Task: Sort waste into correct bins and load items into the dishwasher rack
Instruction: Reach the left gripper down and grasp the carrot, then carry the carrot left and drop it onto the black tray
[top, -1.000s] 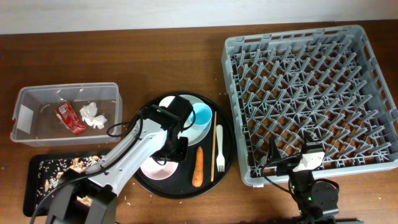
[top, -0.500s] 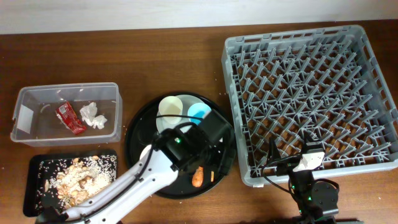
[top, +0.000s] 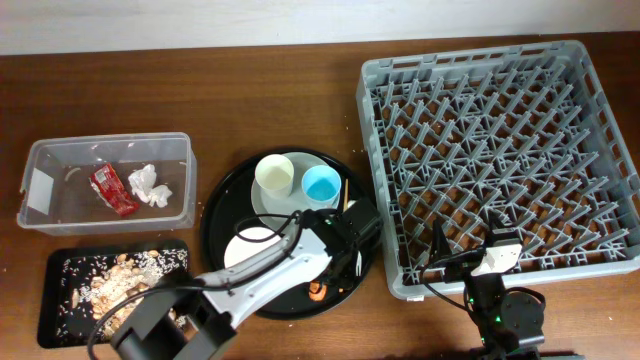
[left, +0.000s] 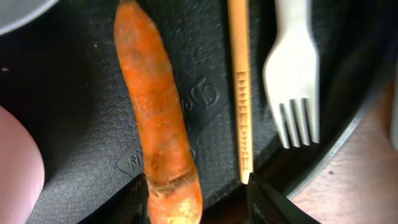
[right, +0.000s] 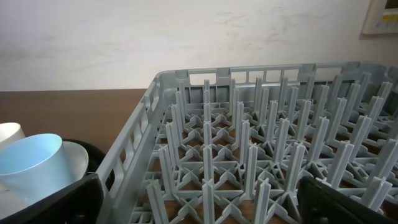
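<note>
Since the dishwasher rack (top: 480, 55) on the right holds no dishes, I judge loading not begun. Sorting looks nearly done: the clear tub (top: 110, 142) at left has the wrapper (top: 113, 190) and tissue (top: 148, 185), the black tray (top: 60, 325) near left the scraps (top: 115, 275). The plate (top: 295, 208), bowl (top: 248, 248), cream cup (top: 274, 176) and blue cup (top: 321, 185) sit on the round tray (top: 218, 215). Only my left wrist view shows the carrot (left: 158, 118) beside chopstick (left: 241, 93) and fork (left: 292, 81), the left tool (left: 196, 186) spread astride its end; overhead, the arm (top: 260, 270) covers that. The right tool (right: 199, 186) gapes empty.

White left arm (top: 268, 268), black left claw (left: 199, 202)
</note>
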